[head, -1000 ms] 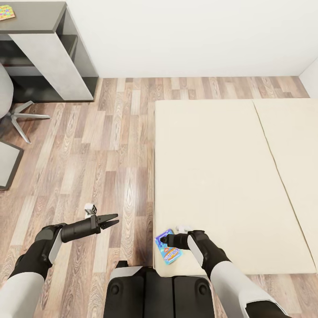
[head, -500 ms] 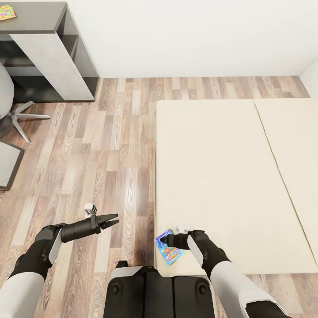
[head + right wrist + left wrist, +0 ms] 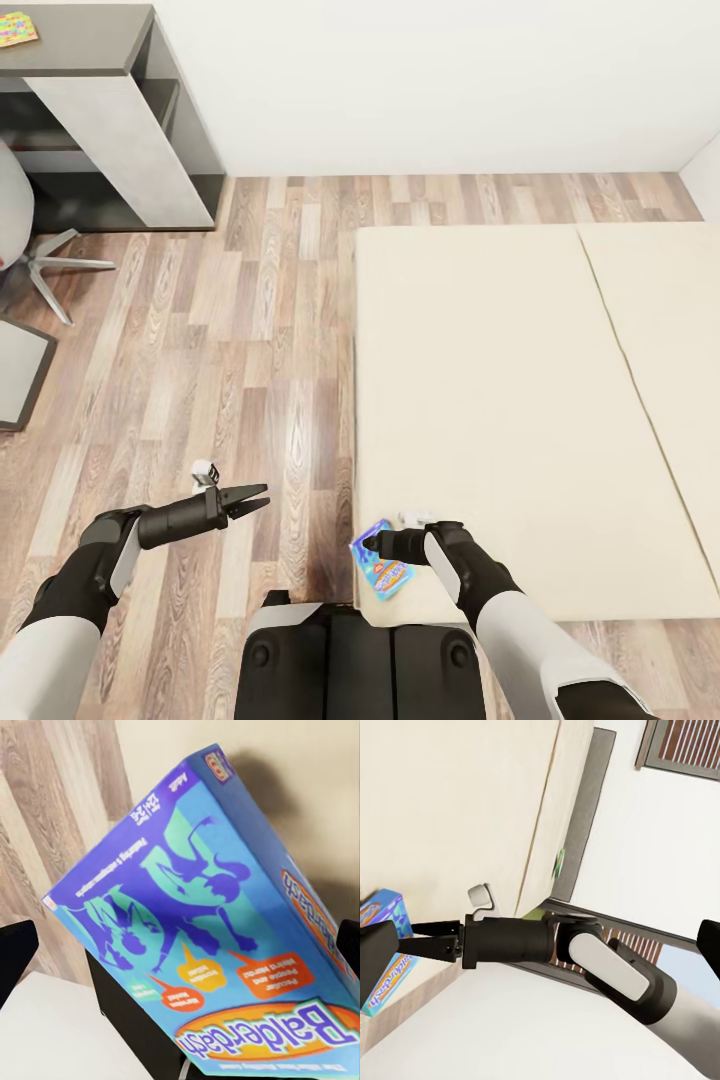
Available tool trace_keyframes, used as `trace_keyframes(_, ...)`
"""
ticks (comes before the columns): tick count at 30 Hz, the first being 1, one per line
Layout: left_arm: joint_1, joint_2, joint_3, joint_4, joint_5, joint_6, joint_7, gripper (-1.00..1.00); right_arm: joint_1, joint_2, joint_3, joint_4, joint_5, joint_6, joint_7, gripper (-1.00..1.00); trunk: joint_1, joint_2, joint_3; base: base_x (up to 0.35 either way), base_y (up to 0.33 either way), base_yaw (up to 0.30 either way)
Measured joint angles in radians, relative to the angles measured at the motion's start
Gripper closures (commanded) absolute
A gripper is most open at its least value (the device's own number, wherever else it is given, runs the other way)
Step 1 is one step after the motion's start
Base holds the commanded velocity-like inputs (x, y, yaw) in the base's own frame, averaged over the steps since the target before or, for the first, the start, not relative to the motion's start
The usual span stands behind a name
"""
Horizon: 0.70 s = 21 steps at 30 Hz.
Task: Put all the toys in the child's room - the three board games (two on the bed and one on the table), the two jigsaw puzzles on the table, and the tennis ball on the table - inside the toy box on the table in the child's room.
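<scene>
Blue board game [image 3: 381,562] now overhangs bed [image 3: 520,400] edge further, right gripper [image 3: 375,546] clamped on it; left gripper [image 3: 255,497] apart, idle; slow body shift to the left under way.

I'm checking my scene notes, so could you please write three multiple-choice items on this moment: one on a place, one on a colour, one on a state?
1. Where is the board game?
A. At the bed's near corner
B. On the desk
C. On the floor

2. Its main colour?
A. Yellow
B. Blue
C. White

3. The left tool is:
A. Holding a ball
B. Resting on the bed
C. Empty, above the floor

Answers: 1 A, the head view shows it there by the right tool; 2 B, the right wrist view shows a blue cover; 3 C, nothing sits between its fingers.
</scene>
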<state>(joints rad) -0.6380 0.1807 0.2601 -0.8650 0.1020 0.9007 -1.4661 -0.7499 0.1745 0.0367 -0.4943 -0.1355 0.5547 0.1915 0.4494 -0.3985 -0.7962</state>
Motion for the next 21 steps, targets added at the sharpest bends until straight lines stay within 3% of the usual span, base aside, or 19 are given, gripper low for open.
trace_keyframes(21, 0.0, 0.0, -0.001, 0.0, 0.0, 0.0, 0.001, -1.0, 0.0, 0.0, 0.0, 0.0, 0.001, 0.0, 0.0, -1.0, 0.0, 0.0, 0.0, 0.0, 0.026, 0.0)
